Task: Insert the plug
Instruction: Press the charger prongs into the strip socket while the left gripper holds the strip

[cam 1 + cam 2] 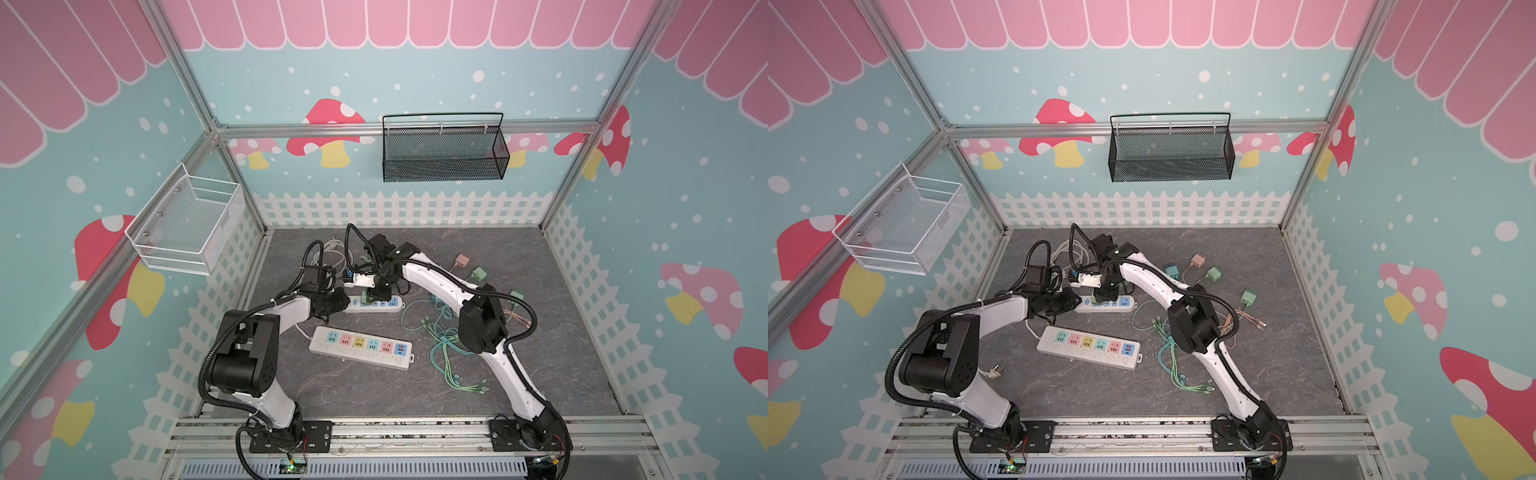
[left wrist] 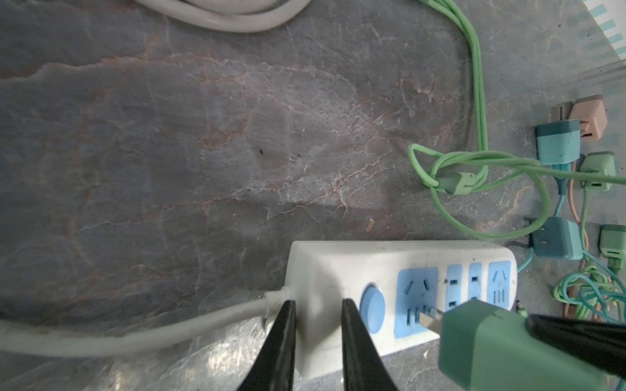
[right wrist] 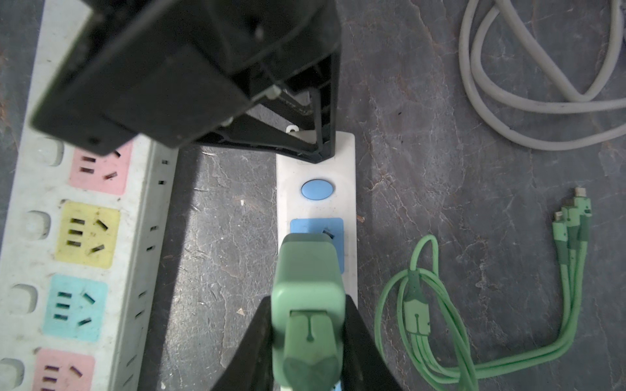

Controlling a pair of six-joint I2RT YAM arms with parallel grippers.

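Note:
A small white power strip [image 1: 390,305] with blue sockets lies mid-table. My left gripper [image 2: 317,304] is shut on its cable end, one finger on each side. My right gripper [image 3: 309,301] is shut on a green plug [image 3: 306,281] with a green cable in its back. In the left wrist view the plug [image 2: 491,342] hangs tilted over the first blue socket [image 2: 416,298]. Its metal prongs [image 2: 430,318] have their tips at the slots, and the plug body stands off the socket face. In both top views the two grippers meet over the strip [image 1: 1125,304].
A long white strip [image 1: 360,347] with pastel sockets lies nearer the front. Green cables [image 1: 449,353] tangle to the right, with spare adapters [image 1: 480,272] behind them. A grey cable coil [image 3: 528,101] lies at the back. Wire baskets [image 1: 444,149] hang on the walls.

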